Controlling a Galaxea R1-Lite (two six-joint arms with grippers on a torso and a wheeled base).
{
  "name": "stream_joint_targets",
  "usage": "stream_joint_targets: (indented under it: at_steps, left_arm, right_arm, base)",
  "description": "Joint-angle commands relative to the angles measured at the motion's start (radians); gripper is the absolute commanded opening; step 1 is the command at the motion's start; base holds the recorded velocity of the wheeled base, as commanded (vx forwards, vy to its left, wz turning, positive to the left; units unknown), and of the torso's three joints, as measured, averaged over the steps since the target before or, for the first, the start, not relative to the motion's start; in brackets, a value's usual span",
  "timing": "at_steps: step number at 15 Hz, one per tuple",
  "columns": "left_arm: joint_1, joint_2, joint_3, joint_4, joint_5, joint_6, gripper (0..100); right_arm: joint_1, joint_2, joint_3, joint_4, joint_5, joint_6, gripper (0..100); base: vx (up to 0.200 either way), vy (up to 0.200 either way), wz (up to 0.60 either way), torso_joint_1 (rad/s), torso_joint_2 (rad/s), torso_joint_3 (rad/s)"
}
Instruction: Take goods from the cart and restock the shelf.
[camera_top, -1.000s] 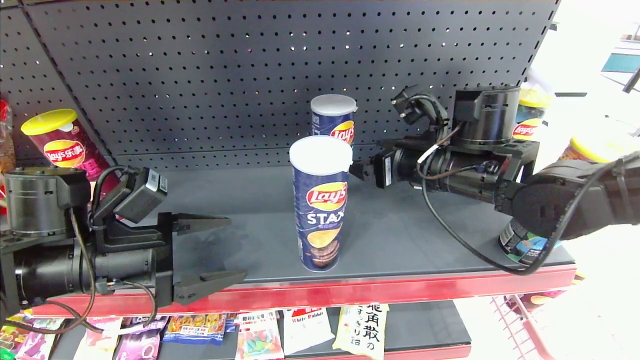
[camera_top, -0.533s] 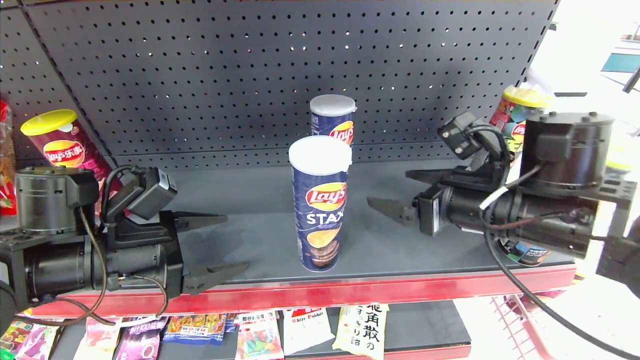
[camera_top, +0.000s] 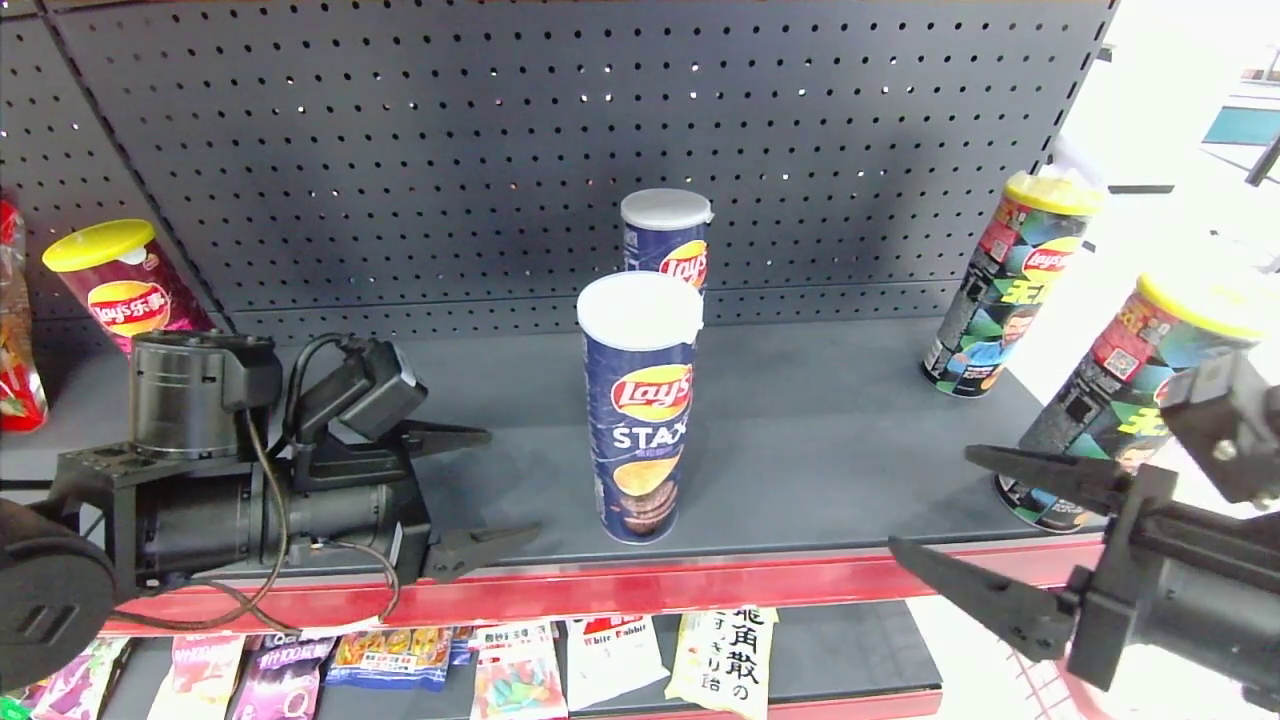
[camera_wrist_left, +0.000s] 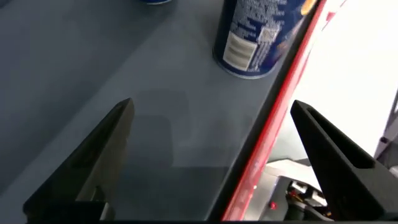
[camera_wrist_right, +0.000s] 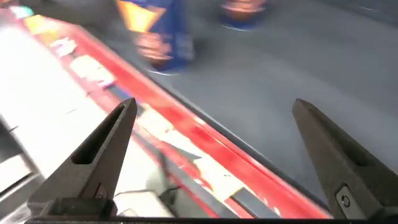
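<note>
A tall blue chip can (camera_top: 641, 408) with a white lid stands near the front of the grey shelf (camera_top: 820, 450); its base shows in the left wrist view as blue can (camera_wrist_left: 252, 40) and in the right wrist view as blue can (camera_wrist_right: 155, 34). A second blue can (camera_top: 666, 238) stands behind it by the pegboard. My left gripper (camera_top: 480, 488) is open over the shelf's front left, a little left of the front can. My right gripper (camera_top: 985, 525) is open and empty, out past the red shelf edge (camera_top: 700, 590) at the lower right.
Two green-patterned cans with yellow lids stand at the shelf's right, one at the back (camera_top: 1005, 285) and one at the front (camera_top: 1130, 400). A maroon can (camera_top: 125, 285) leans at the far left. Snack packets (camera_top: 560, 665) hang on the lower shelf. Bare shelf lies between the cans.
My right gripper has drawn back from beside the front blue can, down and to the right, off the shelf. My left gripper has shifted slightly right toward the can.
</note>
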Motion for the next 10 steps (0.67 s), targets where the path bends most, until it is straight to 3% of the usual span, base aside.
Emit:
stream_joint_targets:
  at_steps: [1,3,5,10]
  left_arm:
    - [-0.015,0.026,-0.024,0.000,0.009,-0.001,100]
    - [-0.027,0.041,-0.046,0.000,0.034,-0.001,100]
    - [-0.027,0.055,-0.061,0.000,0.036,-0.001,100]
    - [-0.038,0.107,-0.115,0.002,0.042,-0.002,100]
  right_arm:
    - [-0.107,-0.127,0.031,0.003,-0.029,0.007,100]
    - [-0.297,-0.140,0.034,0.003,-0.024,0.015,100]
    - [-0.397,-0.144,0.040,0.003,-0.012,0.021,100]
    - [-0.521,-0.124,0.040,0.003,-0.012,0.032,100]
  base:
    - [0.000,0.000,0.00,0.000,0.00,0.000]
    - [0.000,0.000,0.00,0.000,0.00,0.000]
    - [0.000,0.000,0.00,0.000,0.00,0.000]
    - [0.000,0.000,0.00,0.000,0.00,0.000]
